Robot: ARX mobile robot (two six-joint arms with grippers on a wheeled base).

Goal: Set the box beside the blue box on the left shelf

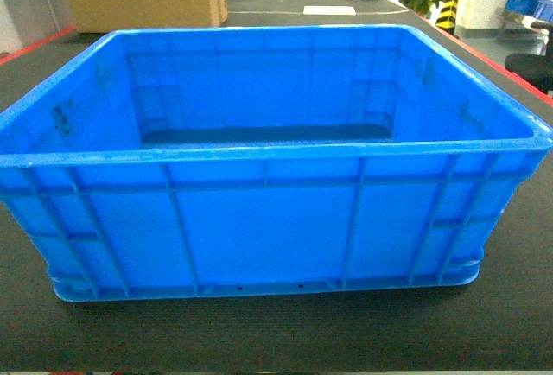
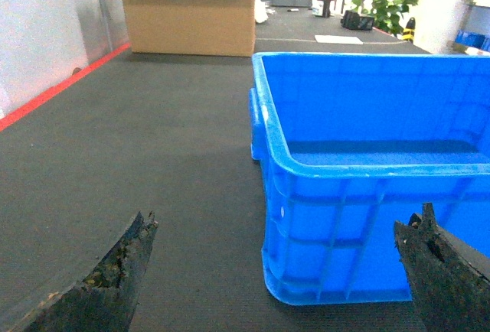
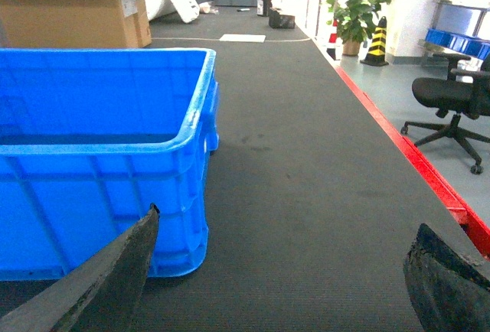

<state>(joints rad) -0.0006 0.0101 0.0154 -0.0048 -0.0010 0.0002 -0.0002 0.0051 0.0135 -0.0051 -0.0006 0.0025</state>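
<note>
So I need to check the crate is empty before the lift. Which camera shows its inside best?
The head view: it looks down into the box, showing three inner walls and a strip of bare floor. The left wrist view shows only its left corner and part of the inside; the right wrist view shows its right corner.

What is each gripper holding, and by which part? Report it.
Nothing is held. The left gripper and the right gripper are both open, clear of the blue crate on the table.
</note>
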